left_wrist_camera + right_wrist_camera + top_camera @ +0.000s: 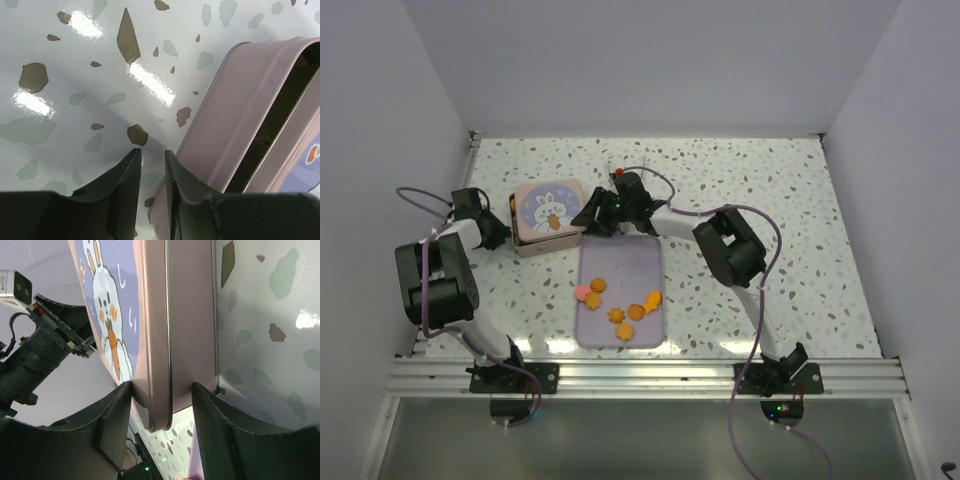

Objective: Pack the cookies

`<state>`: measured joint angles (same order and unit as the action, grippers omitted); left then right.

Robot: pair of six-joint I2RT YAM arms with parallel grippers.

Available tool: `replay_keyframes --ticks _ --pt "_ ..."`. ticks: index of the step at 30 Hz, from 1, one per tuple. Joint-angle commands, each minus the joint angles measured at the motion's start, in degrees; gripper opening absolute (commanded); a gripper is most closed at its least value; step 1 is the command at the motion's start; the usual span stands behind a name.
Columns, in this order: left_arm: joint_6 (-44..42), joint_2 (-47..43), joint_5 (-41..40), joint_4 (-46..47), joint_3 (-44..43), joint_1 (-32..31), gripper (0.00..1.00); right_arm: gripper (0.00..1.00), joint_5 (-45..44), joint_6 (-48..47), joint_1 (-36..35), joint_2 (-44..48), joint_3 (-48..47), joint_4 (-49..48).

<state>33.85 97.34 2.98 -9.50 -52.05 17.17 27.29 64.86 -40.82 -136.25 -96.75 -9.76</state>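
Several cookies lie on a lavender tray [645, 255]: orange ones [636, 311] and a pink one [582, 292]. The pink tin [548, 215] with the bunny lid stands left of the tray's far end. Its lid sits ajar on the left side, with a dark gap in the left wrist view [270, 135]. My left gripper [502, 228] [152, 151] is nearly shut and empty, one finger against the tin's left wall [220, 130]. My right gripper [592, 215] [162, 385] straddles the tin's right edge [190, 315], one finger on the lid [115, 300], the other by the base wall.
The tray lies lengthwise between the two arms, close to the tin's near right corner. White walls stand at the left, right and back. A metal rail [650, 375] runs along the table's near edge.
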Motion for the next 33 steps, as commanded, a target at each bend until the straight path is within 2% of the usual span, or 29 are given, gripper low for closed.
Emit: replay_keyframes --ticks 1,8,11,24,26,27,33 --pt "1.05 -1.27 2.99 0.27 1.95 -0.91 0.31 0.54 4.97 -0.96 -4.01 0.63 2.62 5.19" --pt "1.31 -3.21 5.53 1.85 2.92 -1.08 0.32 0.56 8.3 0.71 -5.06 -1.83 0.95 3.43" --pt "1.48 -4.17 7.82 2.99 3.27 -1.0 0.34 0.58 8.74 0.79 -5.59 -2.18 -0.28 3.69" --pt "5.62 -4.88 12.4 8.53 7.49 -3.55 0.34 0.7 9.8 1.32 -7.43 -1.92 -1.6 3.6" --pt "5.18 -5.05 11.79 7.92 7.4 -3.55 0.34 0.73 9.54 1.06 -7.35 -1.31 -1.25 3.87" --pt "5.0 -5.05 11.61 7.74 7.4 -3.55 0.34 0.98 9.45 0.36 -7.43 -0.69 -0.99 4.22" --pt "4.65 -5.41 10.55 6.68 7.4 -3.46 0.34 0.98 9.19 -2.8 -7.17 1.07 -0.55 7.91"
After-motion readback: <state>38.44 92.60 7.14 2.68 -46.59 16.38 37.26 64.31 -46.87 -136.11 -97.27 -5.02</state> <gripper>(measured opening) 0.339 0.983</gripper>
